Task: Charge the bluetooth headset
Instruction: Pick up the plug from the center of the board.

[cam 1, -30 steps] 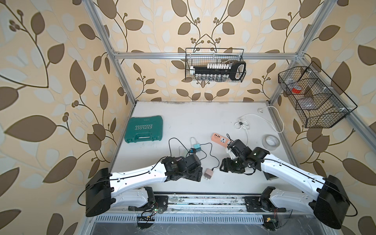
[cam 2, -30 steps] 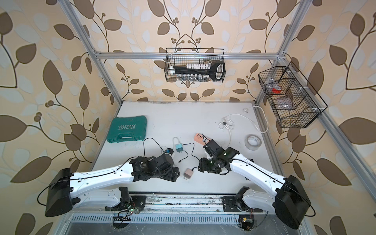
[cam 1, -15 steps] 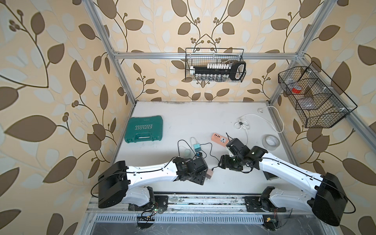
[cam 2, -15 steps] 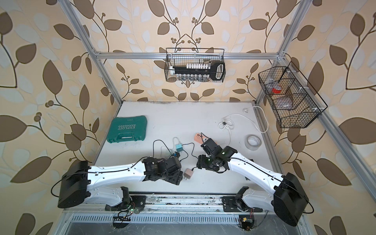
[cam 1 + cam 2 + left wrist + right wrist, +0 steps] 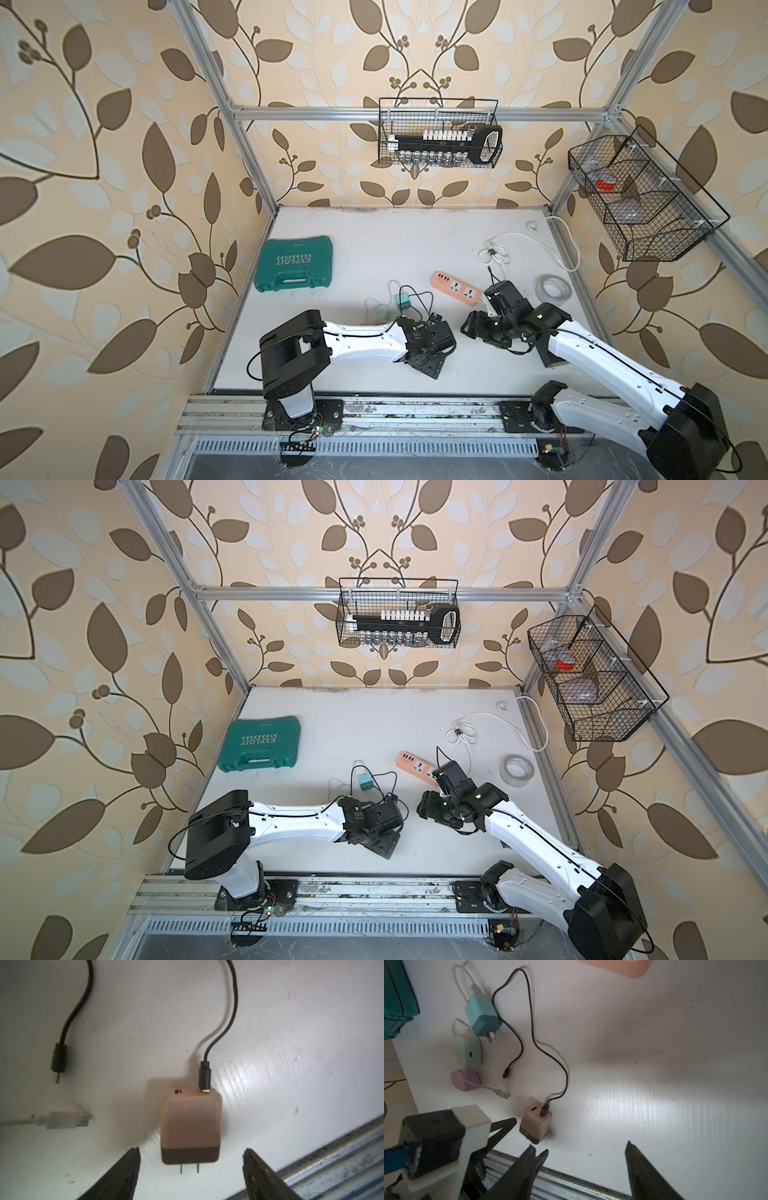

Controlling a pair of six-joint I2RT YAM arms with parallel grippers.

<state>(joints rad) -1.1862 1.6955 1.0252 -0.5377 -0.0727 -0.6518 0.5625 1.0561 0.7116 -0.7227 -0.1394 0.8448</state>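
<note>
Both arms reach low over the front edge of the white bench (image 5: 374,241). The left gripper (image 5: 190,1149) stands wide, its black fingers (image 5: 124,1174) straddling the pronged end of the pink charger (image 5: 190,1124) without touching it. The right gripper (image 5: 580,1145), also spread wide and empty, hangs just beside.

The charger is a rounded block, pale pink with a darker brown band at its base and two flat metal prongs. It lies on its side just beside the aluminium rail (image 5: 342,1167) along the bench's front edge. A black cable (image 5: 232,1012) sits in one of its two USB ports; the other port is bare. The cable loops away across the bench, and its thin free plug (image 5: 505,1073) lies loose.

Nearer the bench's middle lies a mint-green case (image 5: 468,1053), egg-shaped with a small port in its end and probably the headset's own. A lilac case (image 5: 465,1082) sits just beside it, crossed by a white cable (image 5: 501,1093) whose connector is unplugged. A teal charger (image 5: 481,1016) lies next to the mint case.

In both top views the salmon power strip (image 5: 457,288) rests right of the bench's centre, well apart from the pink charger. A green tool case (image 5: 295,268) lies near the left edge.
</note>
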